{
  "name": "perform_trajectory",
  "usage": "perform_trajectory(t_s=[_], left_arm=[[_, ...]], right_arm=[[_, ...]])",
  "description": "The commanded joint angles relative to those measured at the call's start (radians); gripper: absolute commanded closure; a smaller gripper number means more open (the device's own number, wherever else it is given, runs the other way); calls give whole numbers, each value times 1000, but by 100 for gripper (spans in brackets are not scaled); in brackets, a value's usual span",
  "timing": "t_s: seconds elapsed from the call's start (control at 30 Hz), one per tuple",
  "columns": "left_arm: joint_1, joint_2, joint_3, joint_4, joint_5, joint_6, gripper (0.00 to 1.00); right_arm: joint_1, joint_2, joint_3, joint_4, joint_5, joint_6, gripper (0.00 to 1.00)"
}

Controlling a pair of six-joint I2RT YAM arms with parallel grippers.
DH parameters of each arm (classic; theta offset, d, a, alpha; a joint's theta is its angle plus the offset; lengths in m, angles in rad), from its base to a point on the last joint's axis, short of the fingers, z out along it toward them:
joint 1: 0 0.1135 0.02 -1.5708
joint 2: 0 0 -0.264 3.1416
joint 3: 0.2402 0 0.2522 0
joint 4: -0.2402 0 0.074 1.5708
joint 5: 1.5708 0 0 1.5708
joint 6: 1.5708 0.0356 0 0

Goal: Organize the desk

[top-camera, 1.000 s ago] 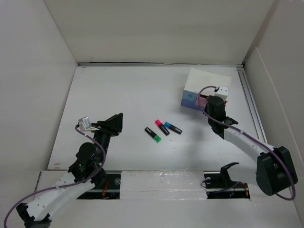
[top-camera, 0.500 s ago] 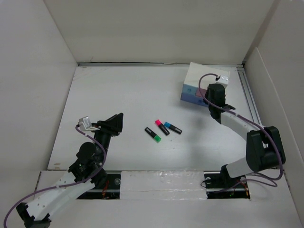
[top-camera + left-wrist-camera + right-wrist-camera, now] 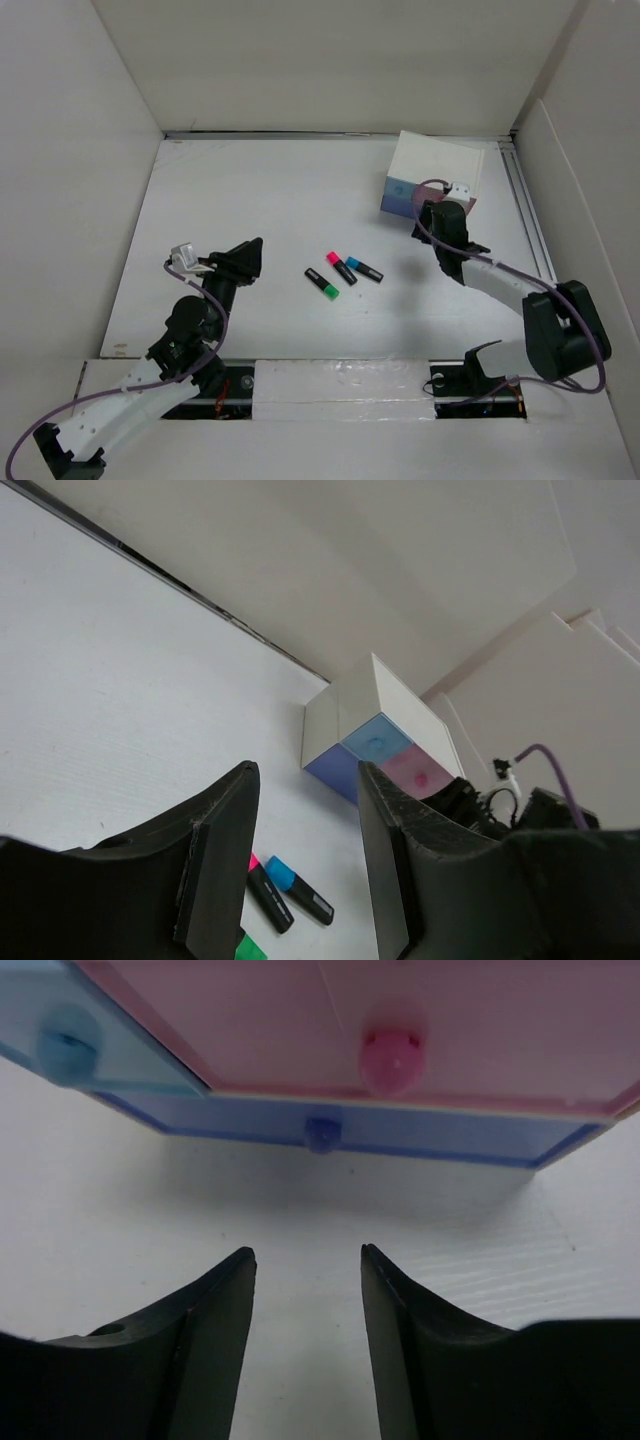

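A wide white desk (image 3: 250,190), walled by white panels, fills the space in front of two robot arms mounted at its near edge. Toward the far right corner sits a small white drawer box (image 3: 438,168), its pastel fronts turned toward the middle of the desk. The right gripper (image 3: 430,212) hovers low just in front of it, fingers parted with nothing between them. From the right wrist, the gripper (image 3: 307,1255) points at a pink drawer (image 3: 400,1010) with a round pink knob, a light blue drawer (image 3: 60,1040) beside it, and a darker blue drawer (image 3: 350,1132) beneath both; the fingers are near the fronts but not touching them. Near the centre of the desk lie three short black highlighters close together: a green-capped highlighter (image 3: 322,283) nearest the arms, then a pink-capped highlighter (image 3: 340,269) and a blue-capped highlighter (image 3: 365,269) side by side. The left gripper (image 3: 248,258) is raised over the left part of the desk, well apart from the highlighters, its fingers also spread and holding nothing. From the left wrist, that gripper (image 3: 305,775) frames the drawer box in the distance.
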Motion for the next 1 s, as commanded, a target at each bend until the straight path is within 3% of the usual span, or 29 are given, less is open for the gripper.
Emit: perform_trajectory(t_s=[0.0,0.37,0.63,0.97], left_arm=[[-5,10,20,60,0,16,60],[-5,-1,17,55,-5,19,60],[-5,5,17,60,-3,19,60],[-5,5,14,64,-8,22,60]], right_arm=[[-11,104,-3,87,-25,89,50],[-21,295,88,271,52,115,52],[-31,350,103,346,109,155,68],[9,370,125,337,245,190,66]])
